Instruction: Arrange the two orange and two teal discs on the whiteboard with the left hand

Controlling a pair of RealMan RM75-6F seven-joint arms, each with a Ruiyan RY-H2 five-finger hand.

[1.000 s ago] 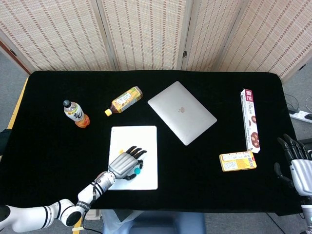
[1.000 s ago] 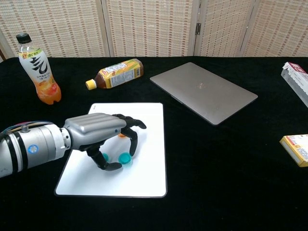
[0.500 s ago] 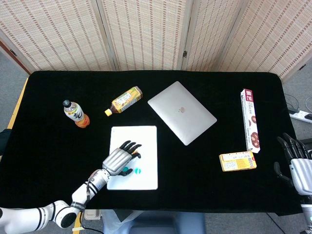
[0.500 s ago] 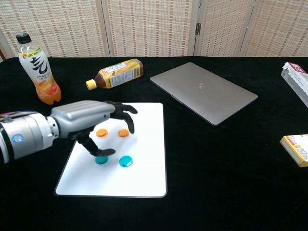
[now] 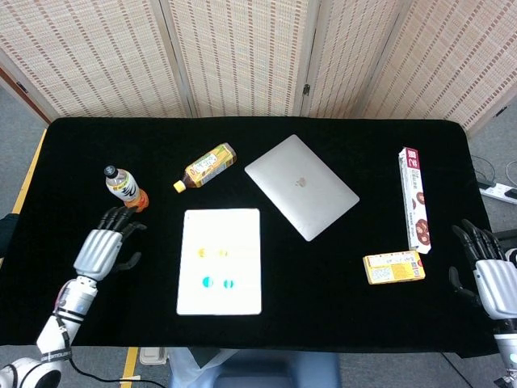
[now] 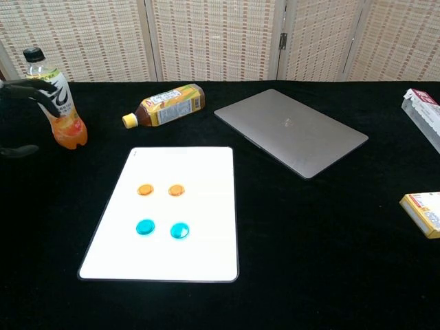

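Observation:
The whiteboard (image 5: 242,234) (image 6: 206,172) lies flat near the table's front. On it two orange discs (image 6: 145,190) (image 6: 177,190) sit side by side, with two teal discs (image 6: 145,227) (image 6: 179,230) side by side below them. In the head view the orange pair (image 5: 202,252) (image 5: 223,252) looks faint and the teal pair (image 5: 207,282) (image 5: 228,283) is plain. My left hand (image 5: 103,246) is off the board to its left, fingers spread, holding nothing; only its fingertips (image 6: 24,87) show in the chest view. My right hand (image 5: 489,271) rests open at the table's right edge.
An upright orange-drink bottle (image 5: 125,188) (image 6: 56,96) stands just beyond my left hand. A bottle lying on its side (image 5: 207,166), a closed laptop (image 5: 301,186), a long snack box (image 5: 415,199) and a small yellow box (image 5: 393,267) lie around the board.
My left hand has lifted off the whiteboard and drawn back to the left beside the upright bottle. All four discs now lie uncovered in two rows.

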